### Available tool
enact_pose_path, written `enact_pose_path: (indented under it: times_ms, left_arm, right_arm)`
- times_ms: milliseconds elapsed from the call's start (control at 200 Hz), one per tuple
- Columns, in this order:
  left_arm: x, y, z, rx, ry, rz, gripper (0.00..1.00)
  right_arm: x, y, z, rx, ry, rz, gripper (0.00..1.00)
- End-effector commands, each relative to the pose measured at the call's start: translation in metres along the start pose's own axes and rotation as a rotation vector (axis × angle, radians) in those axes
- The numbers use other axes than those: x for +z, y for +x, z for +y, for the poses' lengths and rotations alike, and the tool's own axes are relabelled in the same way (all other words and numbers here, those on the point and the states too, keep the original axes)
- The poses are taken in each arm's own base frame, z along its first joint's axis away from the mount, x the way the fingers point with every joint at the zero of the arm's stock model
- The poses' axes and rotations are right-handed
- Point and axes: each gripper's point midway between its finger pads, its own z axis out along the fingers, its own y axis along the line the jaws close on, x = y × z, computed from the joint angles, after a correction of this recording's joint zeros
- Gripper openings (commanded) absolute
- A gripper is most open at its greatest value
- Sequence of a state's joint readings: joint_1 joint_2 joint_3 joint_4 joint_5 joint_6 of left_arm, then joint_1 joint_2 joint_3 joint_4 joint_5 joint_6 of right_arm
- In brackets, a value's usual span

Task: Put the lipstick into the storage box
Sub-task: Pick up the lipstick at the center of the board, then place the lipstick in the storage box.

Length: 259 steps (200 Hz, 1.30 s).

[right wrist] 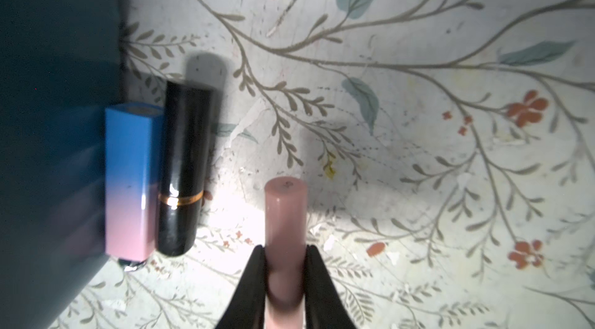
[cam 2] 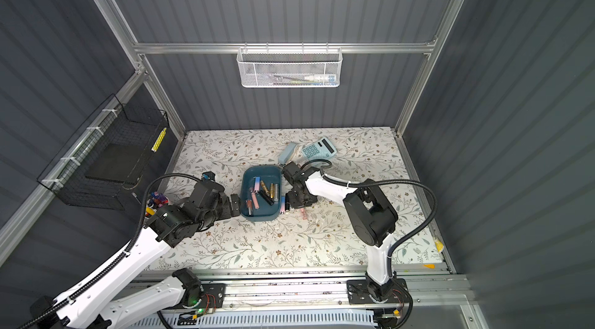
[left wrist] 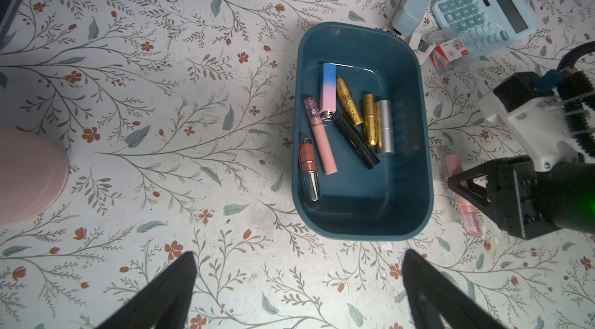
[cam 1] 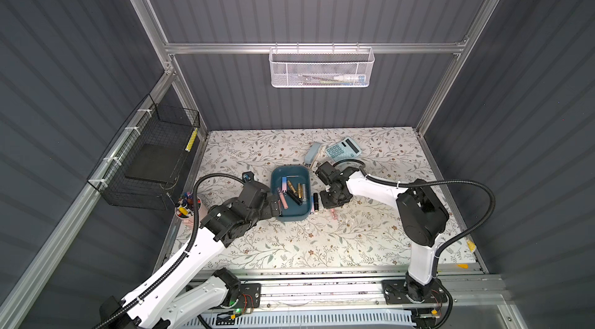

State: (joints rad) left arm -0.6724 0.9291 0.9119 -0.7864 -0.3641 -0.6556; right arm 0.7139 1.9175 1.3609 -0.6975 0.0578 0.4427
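The teal storage box (cam 1: 291, 170) (cam 2: 260, 171) (left wrist: 360, 205) sits mid-table with several lipsticks (left wrist: 346, 124) lying in it. My right gripper (right wrist: 285, 253) (cam 1: 333, 205) is shut on a pink lipstick (right wrist: 285, 211) (left wrist: 453, 165), low over the table just right of the box. I cannot tell whether the pink lipstick is off the surface. A blue-to-pink square lipstick (right wrist: 128, 182) and a black lipstick (right wrist: 185, 166) (cam 1: 316, 202) lie against the box's outer right wall (right wrist: 48, 53). My left gripper (left wrist: 299, 256) (cam 1: 277, 206) is open and empty at the box's near left corner.
A blue calculator (cam 1: 342, 147) and a pale blue stapler (cam 1: 314, 152) lie behind the box. A pink cup of pens (cam 1: 188, 210) stands at the left table edge. A black wire basket (cam 1: 151, 156) hangs on the left wall and a white mesh basket (cam 1: 322, 68) on the back rail.
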Motion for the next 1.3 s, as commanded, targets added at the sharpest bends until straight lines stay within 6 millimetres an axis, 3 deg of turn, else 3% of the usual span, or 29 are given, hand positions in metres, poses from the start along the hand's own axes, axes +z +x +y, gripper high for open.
enact_pose_path:
  times_ms: [0, 305, 570, 746, 1006, 1291]
  left_arm:
    - [-0.005, 0.001, 0.009, 0.006, -0.022, -0.009, 1.0]
    - [-0.009, 0.003, 0.014, 0.003, -0.029, -0.019, 1.0]
    - [-0.011, 0.001, 0.016, 0.006, -0.035, -0.026, 1.0]
    - [-0.012, 0.001, 0.018, 0.01, -0.046, -0.027, 1.0]
    - [-0.011, 0.006, 0.025, 0.012, -0.073, -0.017, 1.0]
    - [-0.01, 0.007, 0.028, 0.021, -0.093, -0.015, 1.0]
  right_arm:
    - [-0.021, -0.007, -0.006, 0.0, 0.026, -0.024, 0.19]
    - [-0.062, -0.033, 0.011, -0.009, -0.025, -0.109, 0.2]
    - [-0.089, -0.063, 0.063, -0.107, -0.126, -0.212, 0.21]
    - [-0.082, -0.08, 0.106, -0.151, -0.211, -0.226, 0.21]
    - [-0.049, -0.094, 0.158, -0.197, -0.315, -0.198, 0.22]
    - [-0.016, -0.1, 0.182, -0.21, -0.36, -0.158, 0.22]
